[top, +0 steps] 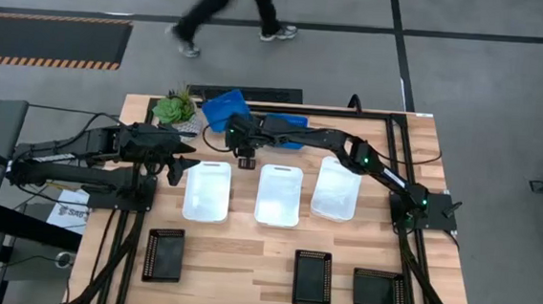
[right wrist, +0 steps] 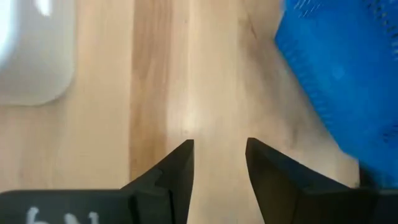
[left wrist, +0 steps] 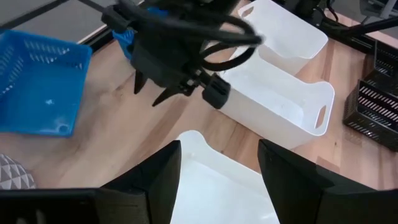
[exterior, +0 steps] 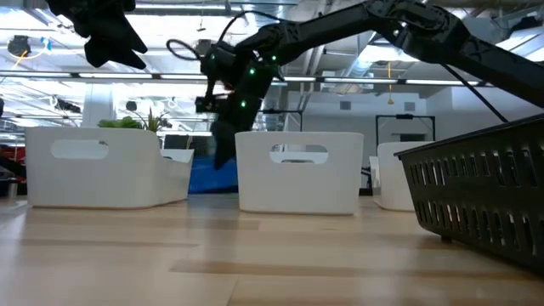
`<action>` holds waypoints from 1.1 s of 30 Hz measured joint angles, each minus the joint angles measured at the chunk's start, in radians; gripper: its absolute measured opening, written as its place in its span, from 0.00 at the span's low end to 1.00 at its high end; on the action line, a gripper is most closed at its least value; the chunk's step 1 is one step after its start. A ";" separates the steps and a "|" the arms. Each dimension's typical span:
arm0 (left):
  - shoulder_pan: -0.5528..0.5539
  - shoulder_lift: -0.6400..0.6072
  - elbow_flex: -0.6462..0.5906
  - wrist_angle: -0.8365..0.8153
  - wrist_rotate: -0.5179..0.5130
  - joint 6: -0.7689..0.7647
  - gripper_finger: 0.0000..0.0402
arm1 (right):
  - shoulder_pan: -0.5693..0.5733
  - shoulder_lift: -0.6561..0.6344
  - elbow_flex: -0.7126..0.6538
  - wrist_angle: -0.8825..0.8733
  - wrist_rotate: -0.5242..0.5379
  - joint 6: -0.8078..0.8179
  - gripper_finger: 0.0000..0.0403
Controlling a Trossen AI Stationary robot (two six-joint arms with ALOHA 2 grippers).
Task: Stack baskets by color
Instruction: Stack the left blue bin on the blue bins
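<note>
Three white baskets (top: 206, 191) (top: 279, 194) (top: 336, 188) stand in a row across the table's middle. Three black baskets (top: 165, 255) (top: 312, 277) (top: 379, 289) sit apart near the front edge. Blue baskets (top: 225, 108) lie tilted at the far edge; one blue basket (left wrist: 37, 87) shows in the left wrist view. My right gripper (right wrist: 221, 146) hovers open over bare wood between the blue basket (right wrist: 336, 81) and the left white basket (right wrist: 31, 56). My left gripper (left wrist: 217, 149) hangs open above the left white basket's far end (left wrist: 211, 186), touching nothing.
A small green potted plant (top: 174, 107) stands at the far left corner beside the blue baskets. A black frame (top: 398, 118) runs along the table's far and right sides. A person (top: 229, 10) walks on the floor beyond the table. Bare wood (top: 240, 265) lies between the black baskets.
</note>
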 joint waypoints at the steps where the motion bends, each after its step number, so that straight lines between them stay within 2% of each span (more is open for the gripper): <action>1: 0.000 0.000 0.000 0.000 0.000 0.004 0.50 | 0.001 -0.007 0.000 0.007 0.000 -0.004 0.43; 8: 0.000 0.000 -0.003 0.003 -0.007 0.007 0.50 | -0.002 -0.013 0.000 0.025 0.023 -0.029 0.42; 14: 0.000 0.000 -0.025 0.003 -0.035 0.007 0.50 | -0.011 -0.013 0.003 0.098 0.096 -0.151 0.43; 20: 0.000 0.009 -0.027 0.004 -0.038 0.006 0.50 | -0.042 -0.013 0.003 0.176 0.101 -0.246 0.41; 28: 0.000 0.039 -0.027 0.006 -0.053 0.014 0.50 | -0.101 -0.003 0.004 0.266 0.083 -0.219 0.37; 33: 0.001 0.064 -0.027 0.019 -0.100 0.018 0.50 | -0.105 0.000 0.005 0.179 0.075 -0.140 0.33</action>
